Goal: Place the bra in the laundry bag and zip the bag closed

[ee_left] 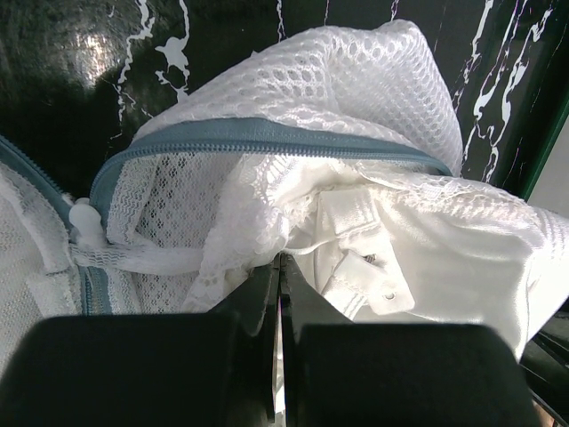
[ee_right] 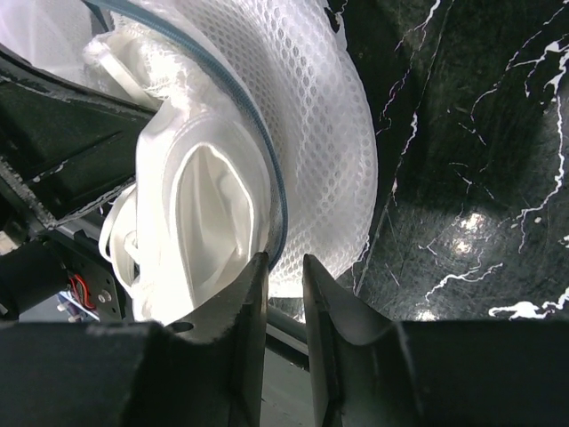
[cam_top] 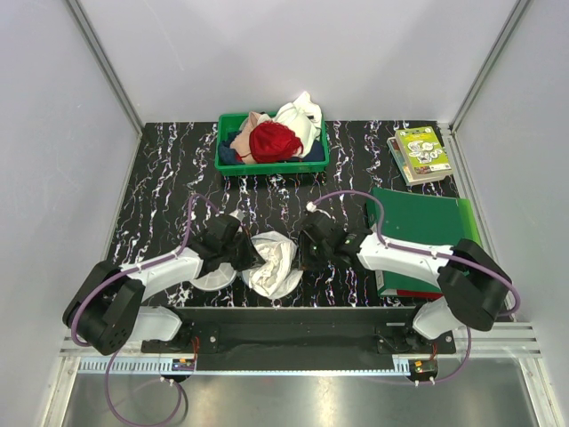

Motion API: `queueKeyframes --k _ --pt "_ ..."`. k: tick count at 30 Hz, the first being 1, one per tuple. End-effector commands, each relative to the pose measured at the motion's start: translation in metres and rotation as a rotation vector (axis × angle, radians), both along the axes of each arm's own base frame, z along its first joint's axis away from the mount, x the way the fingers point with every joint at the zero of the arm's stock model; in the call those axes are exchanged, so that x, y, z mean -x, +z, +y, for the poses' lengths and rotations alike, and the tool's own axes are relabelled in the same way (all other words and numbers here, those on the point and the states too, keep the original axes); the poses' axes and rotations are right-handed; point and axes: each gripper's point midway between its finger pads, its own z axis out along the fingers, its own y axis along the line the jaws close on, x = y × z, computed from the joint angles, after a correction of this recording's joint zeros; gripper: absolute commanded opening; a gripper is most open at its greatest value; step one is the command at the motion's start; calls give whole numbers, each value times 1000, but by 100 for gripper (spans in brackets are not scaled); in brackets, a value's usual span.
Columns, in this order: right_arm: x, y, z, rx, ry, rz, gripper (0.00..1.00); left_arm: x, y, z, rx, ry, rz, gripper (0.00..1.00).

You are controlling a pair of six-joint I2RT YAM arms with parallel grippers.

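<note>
Nothing readable anywhere, honestly. The green book (cam_top: 422, 149) at the far right of the surface (cam_top: 169, 187) has a cartoonish cover with what could be lettering, but it's way too small and blurry to make out.

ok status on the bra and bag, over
Left gripper shut on white lace bra. Right gripper at white mesh laundry bag rim, grip unclear. Grey zip unzipped.
</note>
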Motion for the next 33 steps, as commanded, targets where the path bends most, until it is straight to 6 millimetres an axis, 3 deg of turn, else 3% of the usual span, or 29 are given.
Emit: queueKeyframes --k 1,8,12,15,16,20,27,30,33 --pt "-13 7 11 -23 -6 -25 29 -3 2 2 -12 -3 -39 0" --pt "-15 1 21 -45 -2 -9 30 -3 2 1 -13 -3 -40 0" --pt "-18 3 26 -63 -2 -11 18 -3 -2 2 -19 3 -27 0" --pt "-21 12 27 -78 -11 -28 0 -2 -7 4 -29 18 -7 0" --pt "-20 13 26 -81 -10 -29 0 -3 -9 5 -36 29 -4 0" --pt "-14 37 21 -88 -9 -58 0 -1 -18 12 -65 78 20 0" --pt "1 109 8 -80 8 -157 0 0 -33 28 -146 144 56 0" --pt "10 123 4 -100 19 -145 0 -1 -36 30 -159 154 63 0" --pt "19 122 4 -118 32 -112 0 -3 -34 30 -163 153 58 0"
